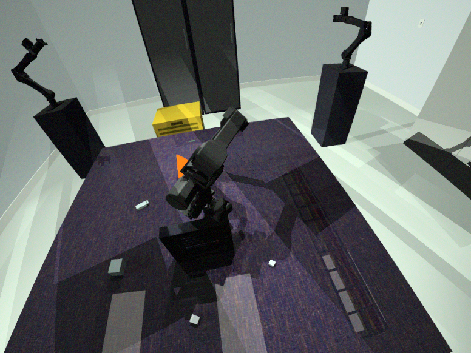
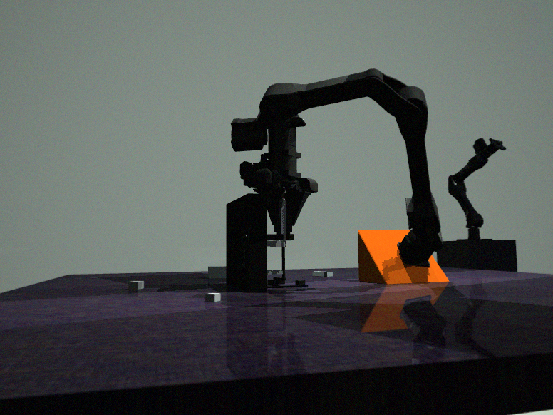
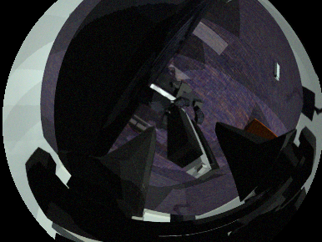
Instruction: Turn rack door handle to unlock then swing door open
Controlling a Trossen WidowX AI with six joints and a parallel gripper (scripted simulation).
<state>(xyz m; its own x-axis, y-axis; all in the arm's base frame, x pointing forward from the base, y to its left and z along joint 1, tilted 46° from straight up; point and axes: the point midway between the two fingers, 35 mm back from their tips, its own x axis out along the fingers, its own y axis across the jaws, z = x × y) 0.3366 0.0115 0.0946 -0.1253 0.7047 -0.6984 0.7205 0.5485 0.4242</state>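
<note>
The black rack (image 1: 197, 250) (image 2: 245, 249) stands upright mid-table; it is the big dark shape in the wrist view (image 3: 104, 79). Its door is too dark to make out separately, so I cannot tell its angle. The upright handle (image 2: 283, 213) (image 3: 178, 143) stands beside the rack, a dark bar with a pale edge. My gripper (image 2: 283, 227) (image 3: 187, 128) points down from above, part open, with one finger on each side of the handle. Gaps show between handle and fingers in the wrist view. In the top view the arm hides the handle and fingertips.
An orange wedge (image 1: 181, 167) (image 2: 379, 249) (image 3: 260, 128) stands near the arm's base. A white bar (image 1: 142, 205) (image 2: 322, 274) (image 3: 277, 71), a grey block (image 1: 115, 267) and two small white cubes (image 1: 272, 262) (image 1: 194, 319) lie around the rack on the purple table (image 1: 94, 212).
</note>
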